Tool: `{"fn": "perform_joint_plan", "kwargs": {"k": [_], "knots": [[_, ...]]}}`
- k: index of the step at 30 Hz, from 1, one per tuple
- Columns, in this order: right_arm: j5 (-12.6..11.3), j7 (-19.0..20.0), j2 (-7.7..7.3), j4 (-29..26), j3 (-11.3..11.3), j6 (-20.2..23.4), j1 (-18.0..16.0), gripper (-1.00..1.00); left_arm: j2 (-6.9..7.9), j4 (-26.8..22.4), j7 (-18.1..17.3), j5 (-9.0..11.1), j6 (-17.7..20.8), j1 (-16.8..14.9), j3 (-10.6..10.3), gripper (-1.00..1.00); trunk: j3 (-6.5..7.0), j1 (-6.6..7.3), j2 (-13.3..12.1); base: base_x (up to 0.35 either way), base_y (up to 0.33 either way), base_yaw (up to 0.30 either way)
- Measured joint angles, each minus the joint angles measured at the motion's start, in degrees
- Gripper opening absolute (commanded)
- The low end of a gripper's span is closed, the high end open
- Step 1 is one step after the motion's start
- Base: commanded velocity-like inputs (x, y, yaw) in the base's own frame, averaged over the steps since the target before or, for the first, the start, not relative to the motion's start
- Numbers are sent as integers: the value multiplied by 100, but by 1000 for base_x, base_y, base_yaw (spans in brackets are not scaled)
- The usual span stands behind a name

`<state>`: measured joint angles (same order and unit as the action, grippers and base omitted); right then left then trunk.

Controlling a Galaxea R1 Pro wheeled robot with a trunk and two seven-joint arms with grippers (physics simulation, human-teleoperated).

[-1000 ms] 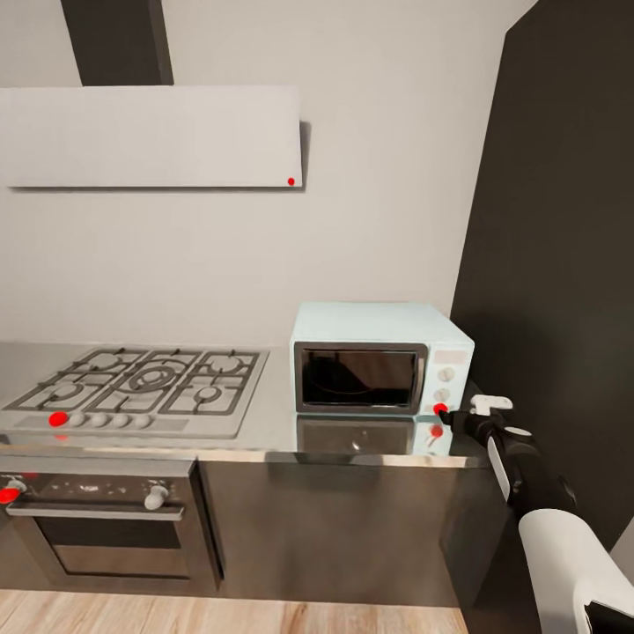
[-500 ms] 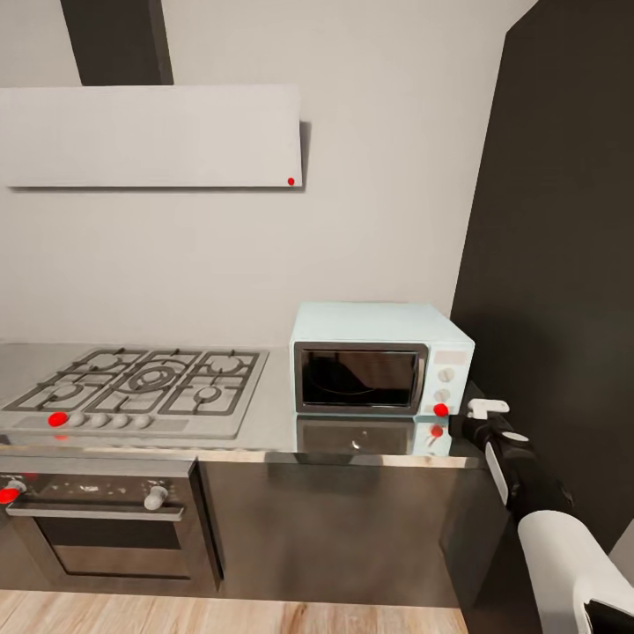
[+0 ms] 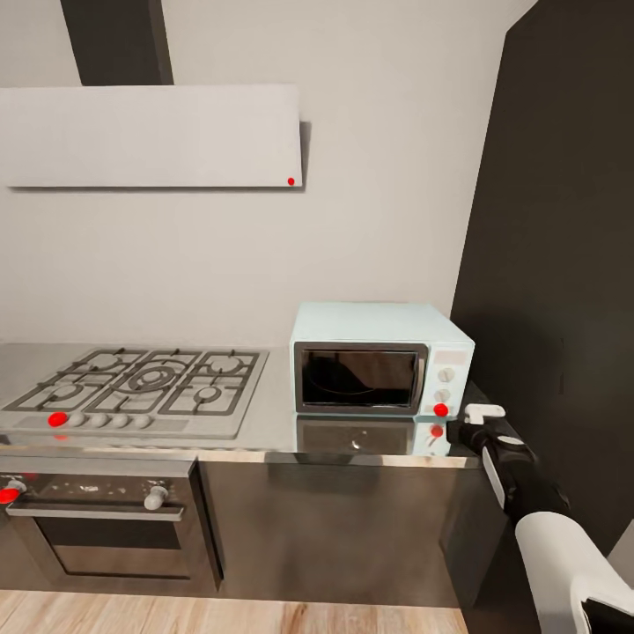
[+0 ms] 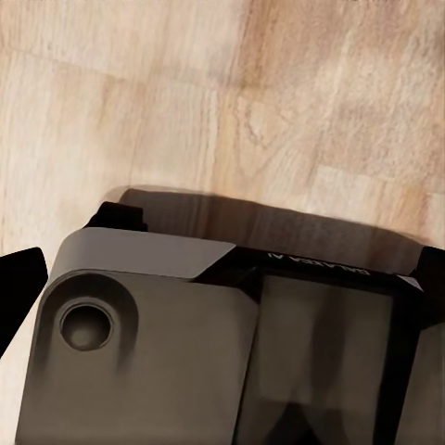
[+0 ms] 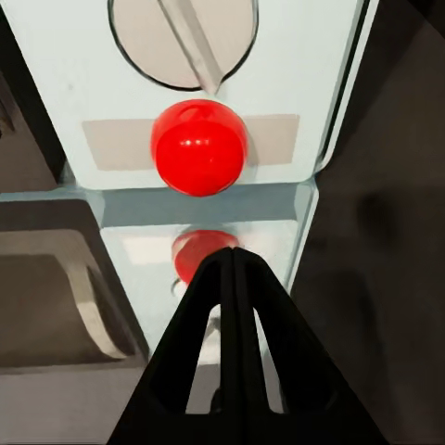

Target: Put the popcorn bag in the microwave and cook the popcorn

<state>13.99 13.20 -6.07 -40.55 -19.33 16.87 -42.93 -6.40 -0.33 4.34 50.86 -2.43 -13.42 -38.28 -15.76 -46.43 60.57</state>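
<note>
A: Microwave (image 3: pixel 380 359) sits at the right end of the counter (image 3: pixel 273 423), pale blue, door closed, dark glass. Hob (image 3: pixel 136 387) is on the same counter, toward 9 o'clock from it.

B: Right gripper?

A: Right gripper (image 3: pixel 460 424) is just off the microwave's lower front corner, at about 4 o'clock from the door, tip beside the red round light (image 3: pixel 440 409) on the side panel. Close, but head view doesn't settle contact.

B: Wrist view?

A: Right wrist: right gripper (image 5: pixel 233 269) fingers pressed together into one black wedge, no gap, nothing between them. The red light (image 5: pixel 198 147) lies straight ahead of the tip, at 12 o'clock, with a knob (image 5: pixel 182 42) just beyond it. The light's reflection shows on the shiny counter between tip and panel.

B: Left gripper?

A: Left wrist view shows dark robot body (image 4: pixel 213 343) over wood floor (image 4: pixel 222 93). Fingers are visible there at the left and right edges, so it's wide open.

B: Anything else?

A: Built-in oven (image 3: pixel 106 519) under the hob, white hood (image 3: pixel 150 136) above it, dark tall cabinet (image 3: pixel 563 264) at 3 o'clock from the microwave.
</note>
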Motion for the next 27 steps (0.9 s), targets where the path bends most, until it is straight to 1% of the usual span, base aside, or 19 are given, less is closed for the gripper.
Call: {"fn": "perform_joint_plan", "kwargs": {"k": [4, 8, 10, 19, 27], "knots": [[46, 12, 11, 4, 0, 10, 0, -100, 0, 0, 0, 0, 0, 0, -4, 100, 0, 0, 0, 0, 0, 0], [63, 40, 116, 4, 0, 4, 0, -100, -3, -6, 0, -5, 0, 0, -8, 100, 0, 0, 0, 0, 0, 0], [68, 50, 126, 0, 0, 0, 0, -100, -7, -12, 0, -7, 0, 0, -9, 100, 0, 0, 0, 0, 0, 0], [69, 11, 105, -5, -11, -3, 0, -100, 5, -1, 0, 0, 0, 0, -2, 100, 0, 1, 1, 74, 0, 0], [61, -8, 92, -4, -17, -4, 0, -100, 9, 8, 0, 0, 0, 0, 0, 100, 0, 2, 1, 170, 0, 0]]}}
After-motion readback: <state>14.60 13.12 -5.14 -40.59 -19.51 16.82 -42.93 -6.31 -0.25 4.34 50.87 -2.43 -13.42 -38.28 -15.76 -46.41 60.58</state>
